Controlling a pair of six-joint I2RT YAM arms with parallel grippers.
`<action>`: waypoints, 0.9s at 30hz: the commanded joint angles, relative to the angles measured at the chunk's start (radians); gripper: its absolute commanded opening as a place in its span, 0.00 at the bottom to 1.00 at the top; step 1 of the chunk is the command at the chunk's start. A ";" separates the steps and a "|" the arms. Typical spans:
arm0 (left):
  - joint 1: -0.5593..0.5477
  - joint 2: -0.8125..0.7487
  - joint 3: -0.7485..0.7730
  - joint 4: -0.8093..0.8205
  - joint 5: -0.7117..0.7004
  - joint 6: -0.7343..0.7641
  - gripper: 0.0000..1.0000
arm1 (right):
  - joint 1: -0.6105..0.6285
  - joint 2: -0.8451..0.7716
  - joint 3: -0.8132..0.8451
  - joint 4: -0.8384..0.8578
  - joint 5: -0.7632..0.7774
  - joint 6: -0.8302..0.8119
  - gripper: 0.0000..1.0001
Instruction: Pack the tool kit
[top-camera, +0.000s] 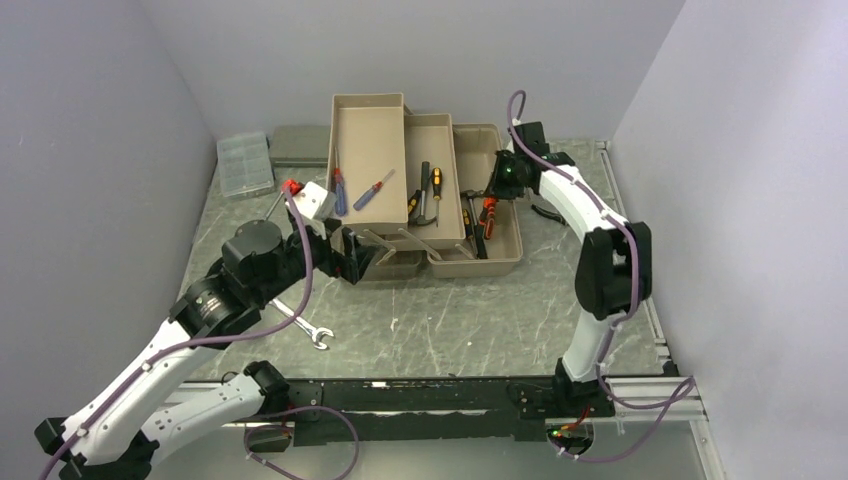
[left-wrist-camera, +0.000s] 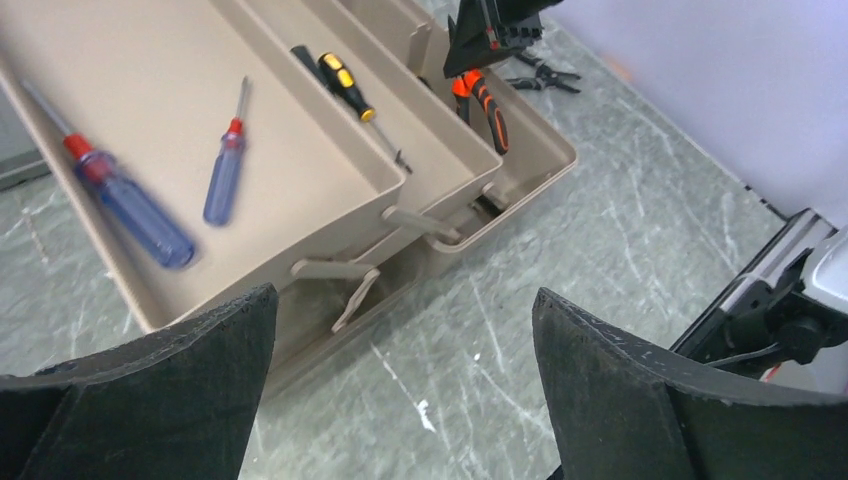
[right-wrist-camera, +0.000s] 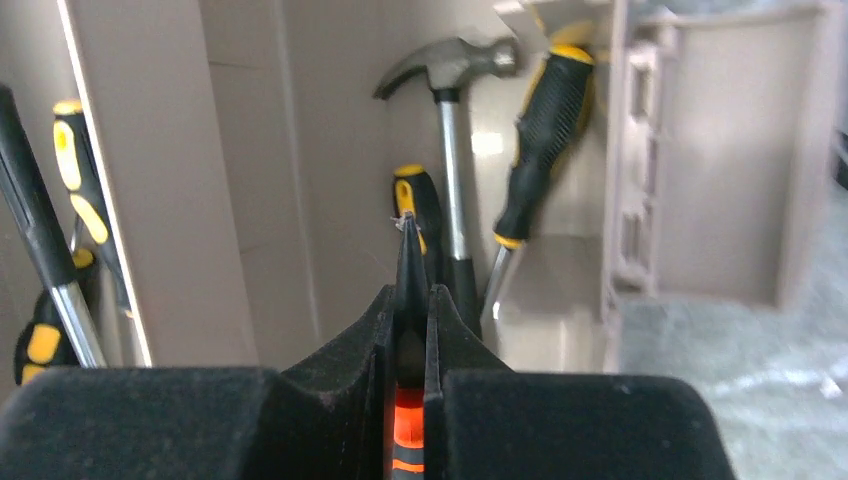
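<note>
Top external: packing is mid-way, and the step in hand looks like putting pliers into the toolbox.
At lower left a wrench (top-camera: 305, 328) lies loose on the table. The left gripper (top-camera: 355, 260), fingers apart and empty, hangs by the near corner of the toolbox (top-camera: 500, 262), which sits open at upper centre. Right of centre, the right gripper (top-camera: 497, 197) is clamped on orange-handled pliers (top-camera: 487, 218) over the deep bin. The next move calls for releasing them there.

Table (top-camera: 480, 320): toolbox (top-camera: 478, 268); wrench (top-camera: 305, 328); organiser (top-camera: 245, 163); grey case (top-camera: 300, 145)

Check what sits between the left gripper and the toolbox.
Nothing. The left wrist view shows only bare, scuffed table between the open left gripper and the near edge of the toolbox.
</note>
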 joint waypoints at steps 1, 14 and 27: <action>0.005 -0.057 -0.019 -0.022 -0.075 0.024 0.98 | -0.002 0.114 0.168 0.070 -0.145 0.012 0.00; 0.007 -0.098 -0.025 -0.049 -0.111 0.056 0.99 | -0.025 0.131 0.397 -0.073 -0.043 -0.001 0.63; 0.006 -0.139 -0.079 -0.028 -0.078 0.079 0.99 | -0.289 0.024 0.203 -0.144 0.203 -0.126 0.66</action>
